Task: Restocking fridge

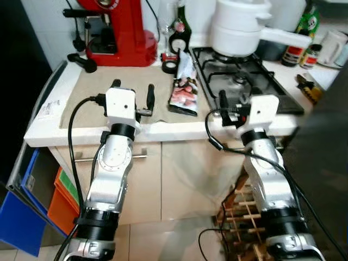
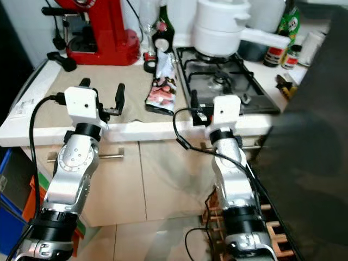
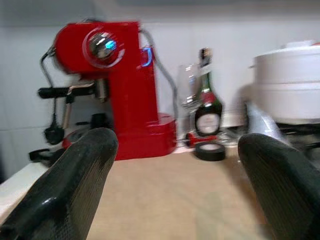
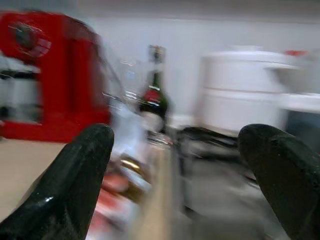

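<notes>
A shiny plastic food packet (image 1: 184, 92) with pink and red contents lies on the counter (image 1: 51, 128) between the beige mat and the hob. A dark green bottle (image 1: 178, 33) stands behind it by the wall. My left gripper (image 1: 133, 92) hovers over the beige mat (image 1: 89, 89), open and holding nothing; its wrist view looks along the fingers (image 3: 75, 180) toward the bottle (image 3: 206, 112). My right gripper (image 1: 237, 103) is at the counter's front edge, just right of the packet (image 4: 125, 185), open and holding nothing.
A red coffee machine (image 1: 117, 30) stands at the back left, and a black tape roll (image 1: 170, 66) lies near the bottle. A white pot (image 1: 242, 27) sits on the gas hob (image 1: 244, 76). A dark panel (image 1: 326, 141) rises at right. A wine rack (image 1: 244, 215) and coloured boxes (image 1: 32, 196) are below.
</notes>
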You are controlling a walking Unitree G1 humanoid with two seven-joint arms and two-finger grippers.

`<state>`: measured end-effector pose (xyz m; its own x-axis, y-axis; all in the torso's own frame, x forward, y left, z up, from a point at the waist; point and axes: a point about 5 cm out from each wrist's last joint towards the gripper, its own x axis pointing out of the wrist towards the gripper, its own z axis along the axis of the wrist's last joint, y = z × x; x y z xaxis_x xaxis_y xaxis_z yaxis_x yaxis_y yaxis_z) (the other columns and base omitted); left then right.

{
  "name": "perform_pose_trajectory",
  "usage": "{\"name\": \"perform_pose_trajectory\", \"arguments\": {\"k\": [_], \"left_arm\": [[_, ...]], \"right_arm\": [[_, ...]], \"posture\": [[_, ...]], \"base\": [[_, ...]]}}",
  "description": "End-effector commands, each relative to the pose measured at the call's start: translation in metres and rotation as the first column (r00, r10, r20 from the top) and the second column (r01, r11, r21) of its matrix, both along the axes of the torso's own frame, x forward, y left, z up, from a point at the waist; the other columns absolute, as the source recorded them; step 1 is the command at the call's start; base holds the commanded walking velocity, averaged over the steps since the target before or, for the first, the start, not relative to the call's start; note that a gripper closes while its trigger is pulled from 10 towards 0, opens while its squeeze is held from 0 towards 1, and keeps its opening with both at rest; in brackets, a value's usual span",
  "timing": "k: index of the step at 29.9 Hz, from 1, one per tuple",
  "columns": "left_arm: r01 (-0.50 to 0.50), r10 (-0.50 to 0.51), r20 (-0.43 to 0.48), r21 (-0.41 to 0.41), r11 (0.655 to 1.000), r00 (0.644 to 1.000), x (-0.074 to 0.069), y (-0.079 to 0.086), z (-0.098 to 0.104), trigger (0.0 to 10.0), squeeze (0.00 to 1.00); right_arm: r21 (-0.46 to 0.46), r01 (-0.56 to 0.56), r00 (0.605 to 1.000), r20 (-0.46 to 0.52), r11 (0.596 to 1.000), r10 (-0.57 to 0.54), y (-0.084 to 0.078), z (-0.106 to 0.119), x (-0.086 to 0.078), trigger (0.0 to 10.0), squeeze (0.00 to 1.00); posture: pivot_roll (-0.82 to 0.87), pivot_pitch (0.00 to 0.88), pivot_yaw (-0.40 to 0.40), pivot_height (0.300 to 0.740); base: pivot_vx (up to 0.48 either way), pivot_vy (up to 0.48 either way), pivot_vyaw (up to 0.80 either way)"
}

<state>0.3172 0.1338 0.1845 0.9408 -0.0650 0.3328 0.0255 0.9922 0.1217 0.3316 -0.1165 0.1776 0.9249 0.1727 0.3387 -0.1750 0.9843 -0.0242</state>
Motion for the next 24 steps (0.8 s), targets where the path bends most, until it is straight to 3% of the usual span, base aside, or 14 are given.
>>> {"name": "perform_pose_trajectory", "arguments": {"k": [1, 4, 8, 17, 24], "left_arm": [[0.004, -0.004, 0.021, -0.009, 1.000, 1.000, -0.001, -0.002, 0.004, 10.0, 0.00], [-0.007, 0.007, 0.033, -0.010, 1.000, 0.999, -0.002, 0.000, 0.005, 10.0, 0.00], [-0.017, 0.018, 0.044, -0.013, 1.000, 0.999, -0.001, 0.002, 0.008, 10.0, 0.00], [-0.013, 0.013, 0.038, -0.014, 1.000, 0.999, -0.007, 0.001, 0.007, 10.0, 0.00], [-0.025, 0.025, 0.025, 0.003, 1.000, 0.999, -0.014, 0.005, 0.008, 10.0, 0.00]], "right_arm": [[0.013, -0.006, 1.000, -0.027, 1.000, 0.007, -0.002, -0.003, 0.002, 10.0, 0.00], [0.060, -0.047, 0.997, -0.053, 0.997, 0.050, 0.008, 0.004, 0.008, 10.0, 0.00], [0.107, -0.031, 0.996, -0.077, 0.994, 0.039, 0.010, 0.011, 0.015, 10.0, 0.00], [0.156, -0.054, 0.997, -0.039, 0.986, 0.061, 0.029, 0.043, 0.028, 10.0, 0.00], [0.174, -0.029, 0.988, -0.142, 0.984, 0.054, 0.034, 0.043, 0.049, 10.0, 0.00]], "posture": [[-0.02, 0.000, -0.010, 0.740], [-0.01, 0.000, -0.012, 0.740], [-0.01, 0.000, -0.014, 0.740], [0.00, 0.000, -0.013, 0.740], [0.08, 0.000, -0.018, 0.740]], "base": [[0.000, 0.454, 0.00], [0.000, 0.316, 0.00], [0.000, 0.000, 0.00], [0.000, 0.000, 0.00], [0.000, 0.000, 0.00]]}}
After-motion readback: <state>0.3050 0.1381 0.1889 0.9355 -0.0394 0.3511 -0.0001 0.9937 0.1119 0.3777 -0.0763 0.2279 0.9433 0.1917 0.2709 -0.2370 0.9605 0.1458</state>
